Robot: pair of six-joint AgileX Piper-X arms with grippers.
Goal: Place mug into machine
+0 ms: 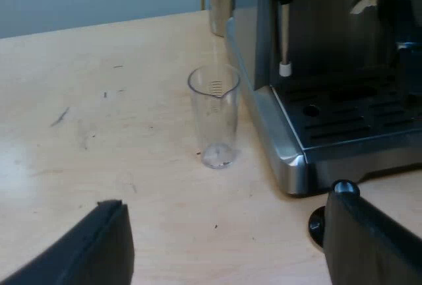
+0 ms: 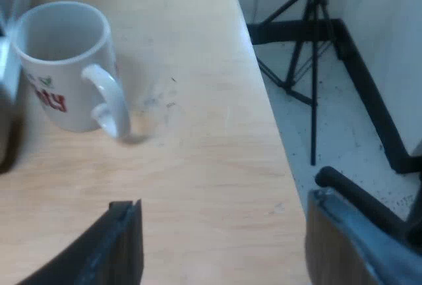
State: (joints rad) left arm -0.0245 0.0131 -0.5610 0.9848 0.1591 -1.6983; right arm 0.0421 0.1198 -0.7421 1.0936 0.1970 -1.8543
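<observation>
Red lettering is printed on the side of the white mug (image 2: 62, 61), beside the handle. Only the end of a word is turned into sight, closing in what looks like a "y", so the word cannot be read whole. Small green and red marks are seen just above those letters, and a short column of fine scale lines is marked under the rim of the measuring glass (image 1: 214, 117), its figures too small to be read.
</observation>
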